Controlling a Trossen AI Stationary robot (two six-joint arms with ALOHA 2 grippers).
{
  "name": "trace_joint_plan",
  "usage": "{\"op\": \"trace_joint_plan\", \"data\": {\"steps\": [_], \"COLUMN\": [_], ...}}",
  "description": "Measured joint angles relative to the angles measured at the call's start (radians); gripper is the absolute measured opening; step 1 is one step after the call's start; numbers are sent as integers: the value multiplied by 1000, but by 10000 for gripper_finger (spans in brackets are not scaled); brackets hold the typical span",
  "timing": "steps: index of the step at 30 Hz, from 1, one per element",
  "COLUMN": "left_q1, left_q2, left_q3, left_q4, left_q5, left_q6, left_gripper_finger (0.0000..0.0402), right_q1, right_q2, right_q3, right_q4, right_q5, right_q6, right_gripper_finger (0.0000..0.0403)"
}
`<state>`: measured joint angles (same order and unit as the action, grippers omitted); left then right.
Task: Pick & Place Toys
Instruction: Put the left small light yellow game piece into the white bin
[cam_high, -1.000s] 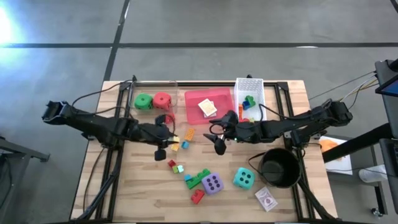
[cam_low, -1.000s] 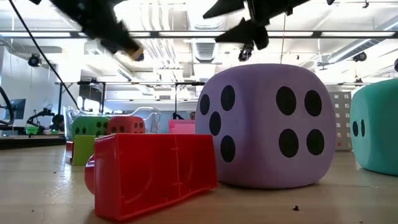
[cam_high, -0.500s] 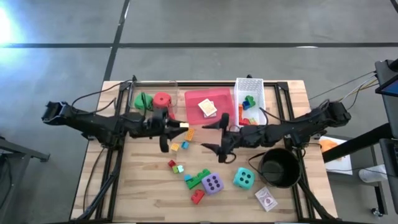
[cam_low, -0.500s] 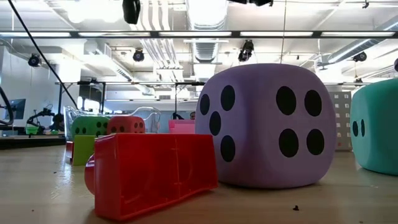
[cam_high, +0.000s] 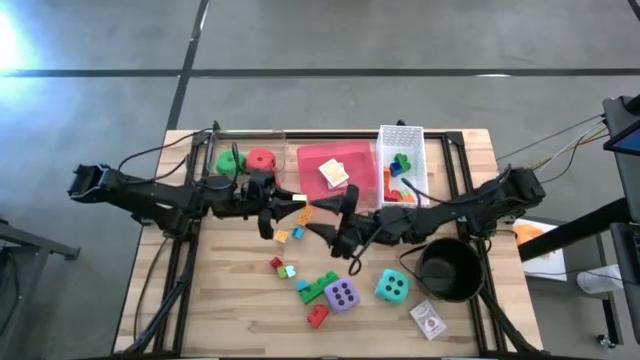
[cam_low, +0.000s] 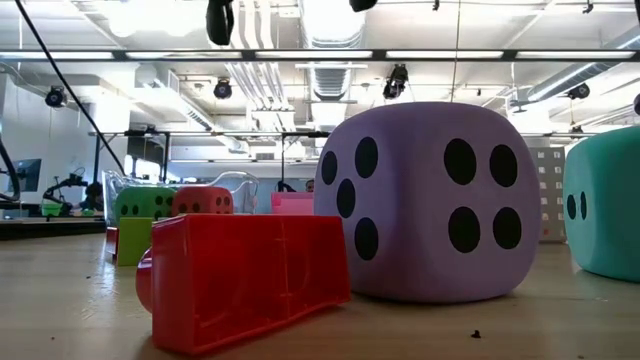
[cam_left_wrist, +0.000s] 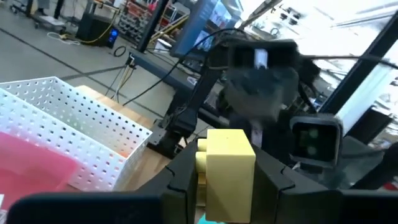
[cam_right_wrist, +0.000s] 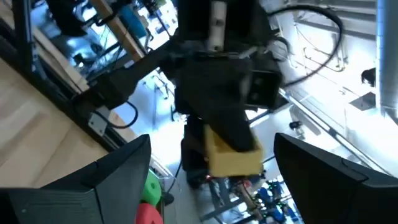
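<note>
My left gripper (cam_high: 291, 204) is above the table's middle, shut on a small yellow brick (cam_left_wrist: 227, 171). My right gripper (cam_high: 338, 230) faces it from the right with its fingers spread wide and empty. The right wrist view shows the brick (cam_right_wrist: 233, 152) between those open fingers, farther off. The purple die (cam_high: 342, 295), the teal die (cam_high: 392, 286), a green brick (cam_high: 320, 287) and a red brick (cam_high: 317, 316) lie on the near part of the table. The green die (cam_high: 230, 162) and the red die (cam_high: 261, 160) sit at the far left. My left gripper pinches the yellow brick's two opposite sides (cam_left_wrist: 249, 177) between its two fingers. The fingers lie about level and point toward the table's right. The brick is lifted clear of the table and sticks out past the fingertips (cam_left_wrist: 180, 180).
A white mesh basket (cam_high: 385, 160) with bricks and a pink tray (cam_high: 355, 180) with a card pack (cam_high: 333, 173) stand at the far middle. A black pot (cam_high: 447, 268) and another card pack (cam_high: 428, 320) are near right. Small loose bricks (cam_high: 283, 268) lie mid-table.
My left gripper has risen higher with the yellow brick and gone toward the right and far side. My right gripper has gone toward the left and near side and turned toward the left gripper.
</note>
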<state>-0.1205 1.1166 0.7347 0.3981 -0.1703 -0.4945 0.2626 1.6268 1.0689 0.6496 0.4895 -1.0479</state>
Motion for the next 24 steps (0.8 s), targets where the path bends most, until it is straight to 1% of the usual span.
{"op": "trace_joint_plan", "data": {"steps": [5, 12, 14, 17, 24], "left_q1": [-1, 1, 1, 2, 2], "left_q2": [-3, 6, 6, 6, 7], "left_q3": [0, 0, 0, 0, -2], "left_q4": [4, 2, -2, -5, -9], "left_q5": [56, 105, 109, 128, 158], "left_q6": [-1, 0, 4, 4, 22], "left_gripper_finger": [90, 90, 90, 90, 90], "right_q1": [-5, -11, -14, -13, -18], "right_q2": [44, 93, 96, 97, 96], "right_q3": [63, 111, 119, 125, 136], "right_q4": [-11, -20, -34, -42, -48], "right_q5": [24, -20, -41, -45, -49], "right_q6": [-43, -89, -89, -81, -82], "right_gripper_finger": [333, 332, 324, 294, 191]}}
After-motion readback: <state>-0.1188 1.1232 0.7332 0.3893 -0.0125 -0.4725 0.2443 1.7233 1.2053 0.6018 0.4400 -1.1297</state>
